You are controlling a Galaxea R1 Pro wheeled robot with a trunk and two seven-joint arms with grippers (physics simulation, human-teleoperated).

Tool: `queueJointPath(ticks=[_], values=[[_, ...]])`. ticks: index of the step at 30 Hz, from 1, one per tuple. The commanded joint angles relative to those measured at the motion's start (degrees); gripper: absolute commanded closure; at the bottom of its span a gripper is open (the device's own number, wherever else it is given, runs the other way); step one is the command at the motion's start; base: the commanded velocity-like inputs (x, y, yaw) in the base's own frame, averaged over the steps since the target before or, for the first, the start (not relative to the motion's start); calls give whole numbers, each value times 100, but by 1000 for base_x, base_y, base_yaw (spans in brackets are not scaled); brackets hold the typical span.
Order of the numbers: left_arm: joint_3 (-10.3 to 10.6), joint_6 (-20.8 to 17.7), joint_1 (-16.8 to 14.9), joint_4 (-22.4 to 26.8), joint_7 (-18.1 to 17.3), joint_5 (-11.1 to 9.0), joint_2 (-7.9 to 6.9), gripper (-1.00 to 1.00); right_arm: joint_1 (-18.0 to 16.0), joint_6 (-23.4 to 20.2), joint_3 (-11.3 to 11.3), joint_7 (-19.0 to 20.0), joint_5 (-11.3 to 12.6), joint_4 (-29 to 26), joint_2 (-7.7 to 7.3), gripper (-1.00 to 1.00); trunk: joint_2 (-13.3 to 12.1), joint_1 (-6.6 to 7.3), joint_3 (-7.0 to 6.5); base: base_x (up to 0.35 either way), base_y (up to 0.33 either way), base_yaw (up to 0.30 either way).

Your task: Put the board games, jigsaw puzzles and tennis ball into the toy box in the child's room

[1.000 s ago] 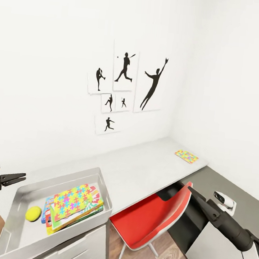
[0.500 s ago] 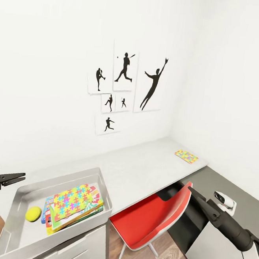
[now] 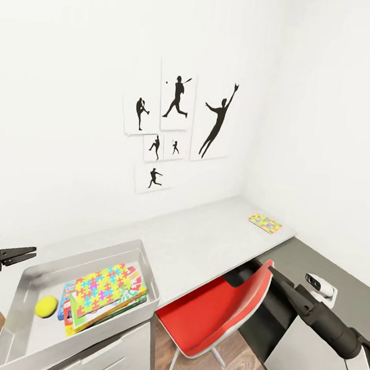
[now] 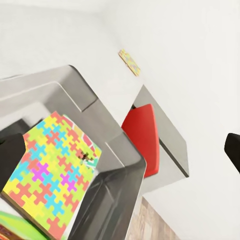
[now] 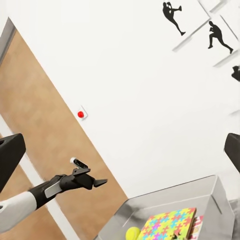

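Looking down from the head view, the toy box [image 3: 77, 305] is seen at the near left end of the table [image 3: 202, 243], holding the tennis ball [image 3: 45, 306] beside a stack of board games [image 3: 70, 315] topped by one jigsaw puzzle [image 3: 102, 288]. A second jigsaw puzzle [image 3: 265, 223] is left lying flat near the far right corner of the table, well apart from the toy box. The left gripper [image 3: 27, 253] is held beside the toy box's left rim with its fingers parted and nothing between them. The right gripper [image 3: 274, 271] is seen over the back of a red chair [image 3: 218, 312]; whether it is parted or closed cannot be told there.

In the left wrist view, the stacked jigsaw puzzle [image 4: 50, 172] is shown inside the toy box [image 4: 112, 157], and the remaining jigsaw puzzle [image 4: 129, 61] at the table's far end.

In the right wrist view, the right gripper's fingers [image 5: 10, 152] are shown spread wide at the frame's sides, empty, and the left gripper [image 5: 97, 182] is shown to the left of the toy box [image 5: 210, 192].

The task is judged nearly finished, with one puzzle left to be fetched.
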State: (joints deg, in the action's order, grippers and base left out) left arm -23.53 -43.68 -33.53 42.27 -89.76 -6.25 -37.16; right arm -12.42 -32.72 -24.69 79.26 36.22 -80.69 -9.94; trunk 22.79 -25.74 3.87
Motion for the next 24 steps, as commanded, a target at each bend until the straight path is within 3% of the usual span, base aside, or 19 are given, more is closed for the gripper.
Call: queueJointPath(ticks=[1,17,24], values=[[-1,-61,-4,0,-24,3,-1,-100,-6,-58,-1,11,17,0,0,-100,13,-4,8,0,0,-118],[6,-58,-2,15,-24,-11,77,-100,-6,-61,-8,11,17,-2,-31,-100,13,-4,-106,0,-8,-167],[29,-91,-31,132,-24,-9,331,-100,-6,-89,-2,-13,17,-3,-30,-100,13,-4,-159,0,-209,-183]])
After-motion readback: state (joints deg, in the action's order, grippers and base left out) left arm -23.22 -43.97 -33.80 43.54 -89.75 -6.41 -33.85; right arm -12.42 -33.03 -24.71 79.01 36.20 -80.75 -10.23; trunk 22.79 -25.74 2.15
